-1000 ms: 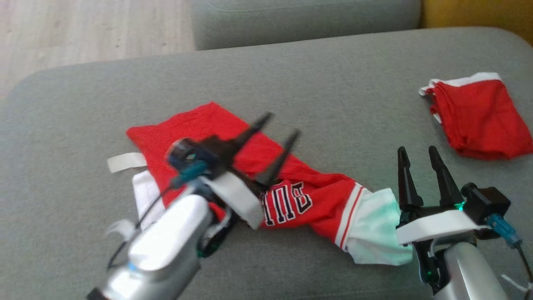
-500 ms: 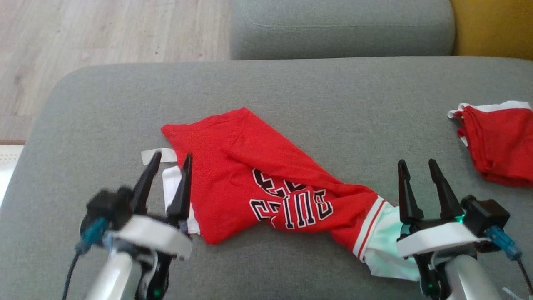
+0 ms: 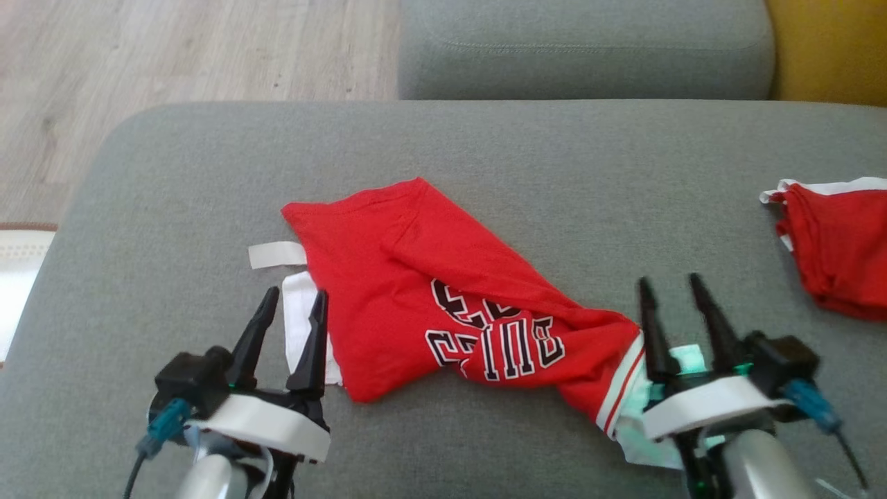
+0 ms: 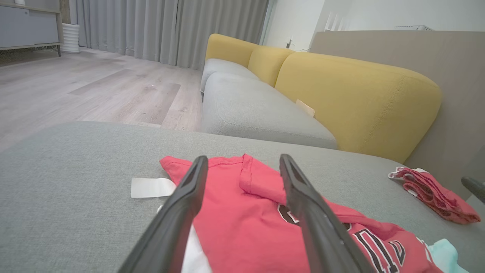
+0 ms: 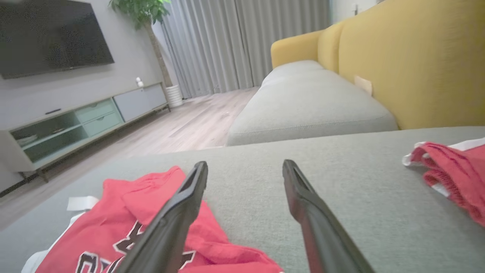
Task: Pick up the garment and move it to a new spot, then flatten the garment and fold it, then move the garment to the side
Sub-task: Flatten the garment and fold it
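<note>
**Red jersey crumpled between two open grippers**

Head view: the red garment (image 3: 416,291) lies rumpled across the near middle of the grey cushion (image 3: 485,152). The left gripper (image 3: 296,294) is at its white left end, fingers spread and empty. The right gripper (image 3: 670,281), also spread, is over its white-trimmed right end. A second red cloth (image 3: 838,242) sits at the cushion's right edge.

Left wrist view: the garment lies between and beneath the parted fingers.

Right wrist view: it lies under the left finger only.
</note>
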